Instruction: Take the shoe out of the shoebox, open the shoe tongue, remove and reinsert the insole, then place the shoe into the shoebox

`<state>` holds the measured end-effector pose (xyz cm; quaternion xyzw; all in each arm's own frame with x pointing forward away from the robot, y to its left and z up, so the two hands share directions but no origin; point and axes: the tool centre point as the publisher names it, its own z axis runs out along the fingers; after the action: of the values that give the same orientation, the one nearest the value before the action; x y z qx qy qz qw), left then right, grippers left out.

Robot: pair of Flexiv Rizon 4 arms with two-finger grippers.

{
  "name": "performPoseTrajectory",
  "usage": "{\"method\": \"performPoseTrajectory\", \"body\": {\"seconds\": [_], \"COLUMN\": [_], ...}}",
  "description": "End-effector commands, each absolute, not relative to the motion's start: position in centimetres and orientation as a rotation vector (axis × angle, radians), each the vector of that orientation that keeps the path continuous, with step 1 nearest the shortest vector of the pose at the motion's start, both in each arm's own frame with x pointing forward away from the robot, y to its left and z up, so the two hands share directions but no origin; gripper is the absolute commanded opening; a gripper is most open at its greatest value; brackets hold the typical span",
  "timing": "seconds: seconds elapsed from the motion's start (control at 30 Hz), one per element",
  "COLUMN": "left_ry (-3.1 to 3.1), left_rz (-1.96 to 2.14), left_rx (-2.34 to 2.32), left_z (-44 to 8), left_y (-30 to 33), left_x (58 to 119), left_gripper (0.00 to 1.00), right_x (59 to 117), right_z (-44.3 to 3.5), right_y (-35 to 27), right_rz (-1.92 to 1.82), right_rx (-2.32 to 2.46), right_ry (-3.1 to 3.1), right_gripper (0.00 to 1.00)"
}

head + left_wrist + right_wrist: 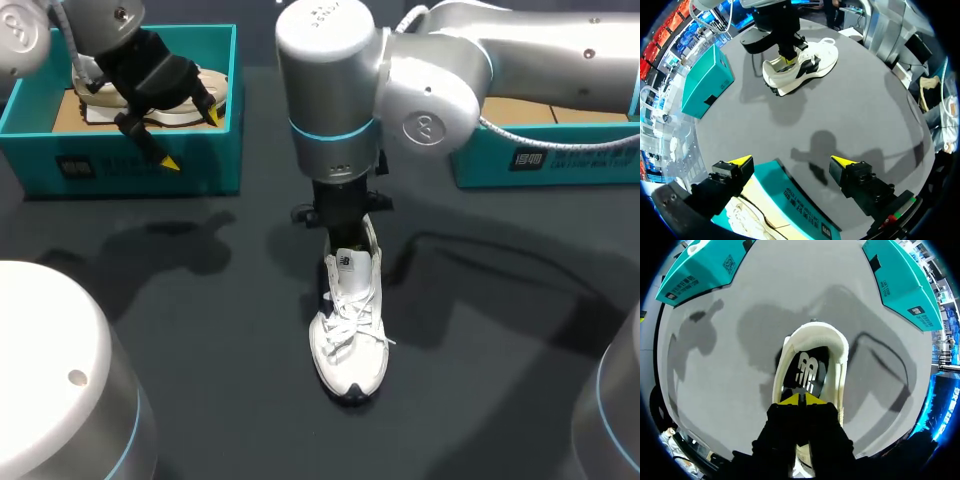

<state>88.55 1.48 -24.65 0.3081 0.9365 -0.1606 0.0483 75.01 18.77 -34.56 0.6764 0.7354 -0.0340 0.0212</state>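
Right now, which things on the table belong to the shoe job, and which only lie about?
Job: white shoe; right pincer at its opening; its box, left shoebox or right shoebox, I cannot tell which.
Lying about: second shoe in the left shoebox; left pincer, open above it.

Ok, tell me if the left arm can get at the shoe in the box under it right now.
Probably yes. The left pincer hangs open over the front wall of the box. The box has no lid on, and the shoe lies just inside with nothing covering it.
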Motion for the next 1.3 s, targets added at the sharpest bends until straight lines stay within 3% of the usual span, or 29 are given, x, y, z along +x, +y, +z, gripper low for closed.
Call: {"method": "performPoseTrajectory", "body": {"seconds": [0.03,0.23,0.53,0.6,0.73,0.87,0.97,1.23,1.27,1.3], "left_ry": [2.855,2.855,2.855,2.855,2.855,2.855,2.855,2.855,2.855,2.855], "left_rz": [-0.486,-0.486,-0.486,-0.486,-0.486,-0.486,-0.486,-0.486,-0.486,-0.486], "left_rx": [0.94,0.94,0.94,0.94,0.94,0.94,0.94,0.94,0.94,0.94], "left_z": [-24.6,-24.6,-24.6,-24.6,-24.6,-24.6,-24.6,-24.6,-24.6,-24.6], "left_y": [1.5,1.5,1.5,1.5,1.5,1.5,1.5,1.5,1.5,1.5], "left_x": [88.5,88.5,88.5,88.5,88.5,88.5,88.5,88.5,88.5,88.5], "left_gripper": [1.0,1.0,1.0,1.0,1.0,1.0,1.0,1.0,1.0,1.0], "right_x": [75.2,74.9,74.1,73.9,73.7,73.6,73.4,72.7,72.6,72.6], "right_z": [-34.8,-35.1,-35.4,-35.3,-35.3,-35.2,-35.0,-34.4,-34.3,-34.3], "right_y": [18.8,18.8,18.5,18.4,18.4,18.4,18.4,18.4,18.4,18.4], "right_rz": [-0.125,-0.137,-0.139,-0.138,-0.137,-0.138,-0.138,-0.127,-0.126,-0.126], "right_rx": [2.107,2.126,2.164,2.17,2.178,2.182,2.183,2.178,2.178,2.18], "right_ry": [2.29,2.303,2.29,2.284,2.279,2.276,2.267,2.238,2.236,2.234], "right_gripper": [0.23,0.36,0.47,0.67,0.83,0.89,1.0,0.98,0.87,0.87]}}
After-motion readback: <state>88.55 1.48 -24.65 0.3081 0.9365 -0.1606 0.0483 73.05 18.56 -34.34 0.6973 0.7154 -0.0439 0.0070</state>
